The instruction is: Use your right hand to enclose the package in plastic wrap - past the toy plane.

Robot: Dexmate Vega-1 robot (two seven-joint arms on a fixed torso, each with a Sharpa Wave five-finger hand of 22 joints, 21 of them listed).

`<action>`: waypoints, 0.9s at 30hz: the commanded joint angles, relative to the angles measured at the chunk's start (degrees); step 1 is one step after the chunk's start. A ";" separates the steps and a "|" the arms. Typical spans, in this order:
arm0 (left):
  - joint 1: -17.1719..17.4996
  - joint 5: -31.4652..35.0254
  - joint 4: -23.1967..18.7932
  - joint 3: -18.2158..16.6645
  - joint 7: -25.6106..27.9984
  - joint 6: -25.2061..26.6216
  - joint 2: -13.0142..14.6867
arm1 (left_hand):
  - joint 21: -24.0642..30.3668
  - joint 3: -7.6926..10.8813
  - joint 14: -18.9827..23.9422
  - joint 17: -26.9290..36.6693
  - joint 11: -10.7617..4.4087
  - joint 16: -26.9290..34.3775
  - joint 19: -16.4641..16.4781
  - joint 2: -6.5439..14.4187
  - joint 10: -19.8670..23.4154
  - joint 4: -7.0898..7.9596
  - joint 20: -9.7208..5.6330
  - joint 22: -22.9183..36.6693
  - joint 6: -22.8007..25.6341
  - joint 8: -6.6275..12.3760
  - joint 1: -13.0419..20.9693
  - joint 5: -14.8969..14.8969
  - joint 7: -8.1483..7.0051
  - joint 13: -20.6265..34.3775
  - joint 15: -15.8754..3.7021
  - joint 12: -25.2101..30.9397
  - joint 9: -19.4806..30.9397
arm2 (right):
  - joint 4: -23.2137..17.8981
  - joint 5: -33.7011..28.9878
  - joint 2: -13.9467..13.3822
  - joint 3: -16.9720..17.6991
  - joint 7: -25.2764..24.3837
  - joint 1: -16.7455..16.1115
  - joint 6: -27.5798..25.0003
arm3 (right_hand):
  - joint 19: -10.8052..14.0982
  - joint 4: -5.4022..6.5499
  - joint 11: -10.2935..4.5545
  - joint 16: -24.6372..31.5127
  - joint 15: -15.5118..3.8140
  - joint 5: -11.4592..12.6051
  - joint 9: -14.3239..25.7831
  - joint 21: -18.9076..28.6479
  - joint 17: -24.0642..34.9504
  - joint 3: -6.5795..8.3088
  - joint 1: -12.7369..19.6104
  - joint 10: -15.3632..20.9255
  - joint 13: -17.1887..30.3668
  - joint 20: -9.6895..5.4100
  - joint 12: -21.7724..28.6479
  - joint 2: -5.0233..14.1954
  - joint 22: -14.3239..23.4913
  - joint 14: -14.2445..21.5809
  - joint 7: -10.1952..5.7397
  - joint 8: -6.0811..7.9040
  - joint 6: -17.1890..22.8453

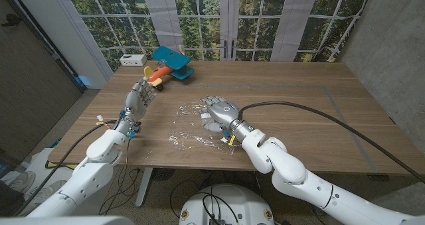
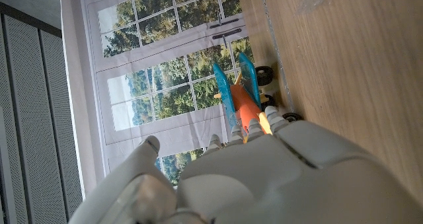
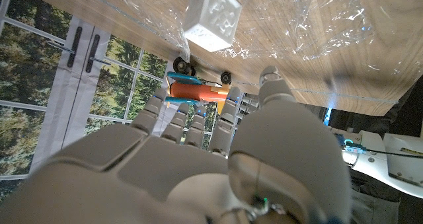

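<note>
A: Count — one small white cube-shaped package (image 3: 213,18), one sheet of crinkled clear plastic wrap (image 1: 188,127), one toy plane with blue wings and an orange body (image 1: 169,67), one white box (image 1: 133,59) at the far left corner of the wooden table (image 1: 299,112).

B: Where does the package sit?

A: On the wrap, at mid-table, under or just ahead of the right hand (image 1: 218,112), on the near side of the plane. In the right wrist view the film lies over and around it.

B: Any writing?

A: Raised marks on one face of the package — too small to read.

B: The hands?

A: Right hand is palm-down over the wrap, fingers (image 3: 188,121) extended; whether it grips anything, cannot tell. Left hand (image 1: 140,95) is near the plane's tail, fingers apart, holding nothing.
</note>
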 commanded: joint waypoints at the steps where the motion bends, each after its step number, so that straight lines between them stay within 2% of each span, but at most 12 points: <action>1: 3.52 -3.02 -1.68 -3.60 -1.01 1.88 2.33 | -0.31 -0.06 -0.13 0.13 0.16 -0.03 0.37 -0.04 -0.53 -0.22 0.10 0.10 -2.81 -0.12 0.19 0.01 -0.26 0.16 0.36 -0.12 0.11 | 0.16 -7.93 5.24 -2.31 5.49 -3.30 -6.01 | -1.22 -0.02 0.33 -0.33 0.47 0.50 0.22 -0.23 0.22 0.06 -0.25 -0.64 0.20 0.69 -0.03 -0.40 0.06 -0.97 0.29 -0.41 -0.66; 7: 5.04 -3.30 -2.45 -5.12 -0.31 2.98 2.90 | -0.53 -0.21 -0.79 0.17 0.33 -0.13 -0.11 -0.07 -1.04 -0.08 0.09 0.14 -3.31 -0.24 -0.02 0.02 -0.18 0.18 0.50 -0.28 0.13 | 0.39 -7.30 6.33 -2.94 7.08 -3.58 -5.52 | -2.38 0.51 0.80 -0.30 1.09 0.62 0.30 -0.39 0.40 -0.25 -1.11 -1.22 0.23 1.13 -0.05 -0.38 0.09 -1.80 0.89 -0.31 -0.60; 9: 5.41 -3.46 -2.56 -5.61 -0.22 3.19 2.93 | -0.54 -0.22 -0.88 0.17 0.33 -0.16 -0.15 -0.05 -1.04 -0.07 0.09 0.14 -3.30 -0.22 -0.03 0.02 -0.17 0.19 0.49 -0.28 0.13 | 0.52 -7.97 6.80 -3.40 8.51 -3.34 -5.67 | -2.58 0.61 0.89 -0.34 1.13 0.66 0.34 -0.37 0.44 -0.31 -1.29 -1.30 0.23 1.14 -0.02 -0.36 0.10 -2.17 0.62 -0.05 -0.02; 18: 5.96 -3.54 -2.87 -7.44 0.20 5.06 3.80 | -0.55 -0.23 -0.92 0.18 0.28 -0.12 -0.17 0.00 -1.10 -0.01 0.09 0.15 -3.32 -0.20 -0.09 0.03 -0.15 0.19 0.49 -0.28 0.13 | 2.20 -11.90 9.00 -4.96 10.84 -3.56 -7.63 | -2.93 0.17 0.72 -0.35 1.36 0.89 0.42 -0.20 0.33 -0.33 -0.80 -1.57 0.24 1.37 0.04 -0.84 0.11 -2.69 0.35 -0.07 -0.18; 27: 5.73 -4.48 -3.35 -8.82 -0.22 7.54 4.54 | -0.57 -0.25 -0.95 0.19 0.32 -0.10 -0.23 0.04 -1.15 0.05 0.09 0.16 -3.41 -0.22 -0.14 0.04 -0.11 0.20 0.53 -0.29 0.14 | 4.85 -12.07 11.13 -5.78 9.58 -3.71 -8.58 | -2.98 0.31 0.87 0.01 1.12 1.15 0.52 0.03 0.33 -1.11 -1.38 -1.54 0.26 1.27 0.23 -1.92 0.12 -2.50 0.74 -0.13 -0.65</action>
